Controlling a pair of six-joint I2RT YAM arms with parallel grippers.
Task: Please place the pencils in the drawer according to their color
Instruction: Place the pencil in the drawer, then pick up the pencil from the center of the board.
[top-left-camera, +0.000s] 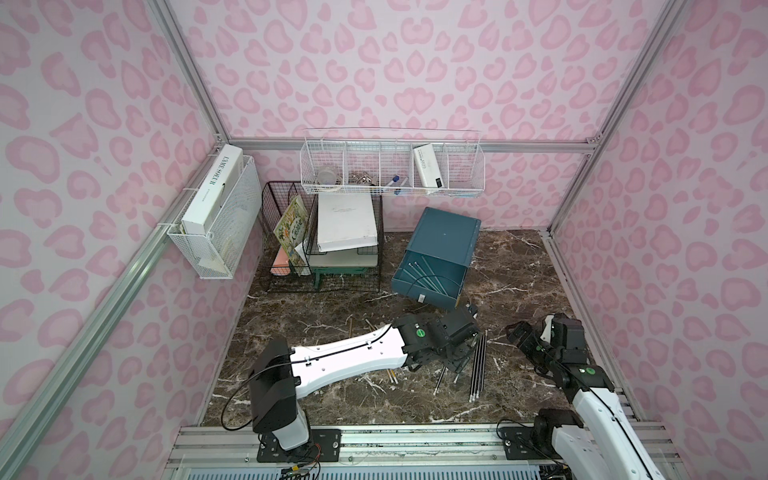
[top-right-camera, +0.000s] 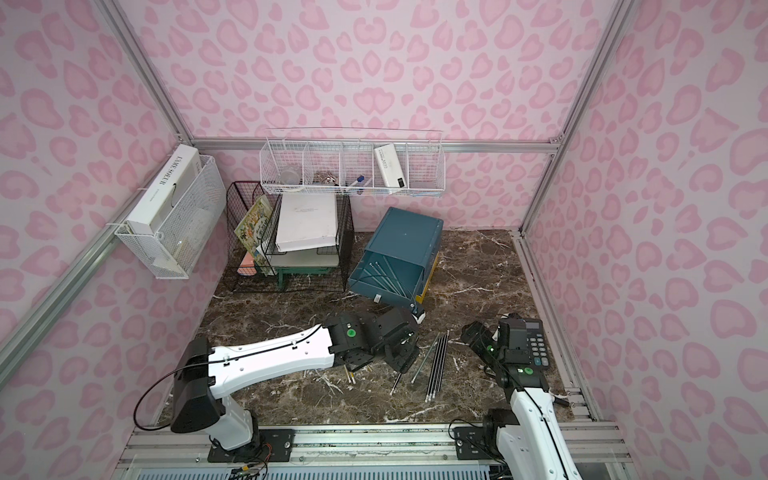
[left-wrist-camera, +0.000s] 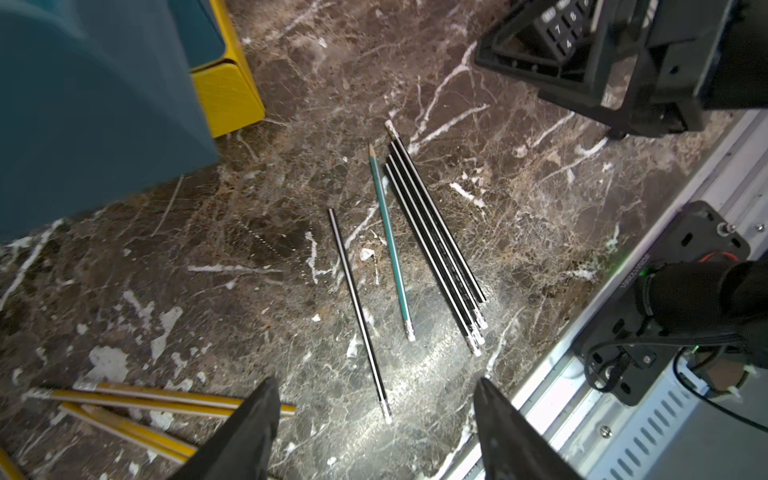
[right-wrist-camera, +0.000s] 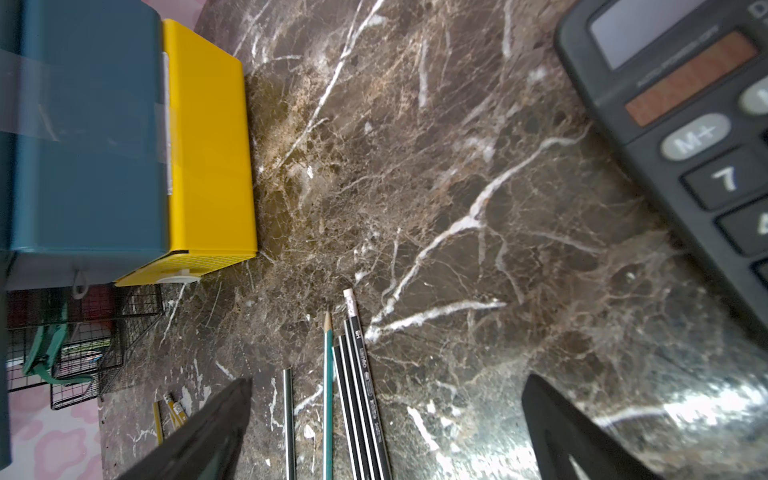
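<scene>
Left arm (top-left-camera: 345, 357) stretched over pencils (left-wrist-camera: 436, 249), fingers (left-wrist-camera: 249, 436) apart, right arm (top-left-camera: 590, 399) bent

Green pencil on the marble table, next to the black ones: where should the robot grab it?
Grip the thin teal-green pencil around its middle, coming straight down with jaws across the shaft. It lies flat on the brown marble tabletop, and its sharpened tip sits close to the bundle of black pencils; the gap widens towards its eraser end.
</scene>
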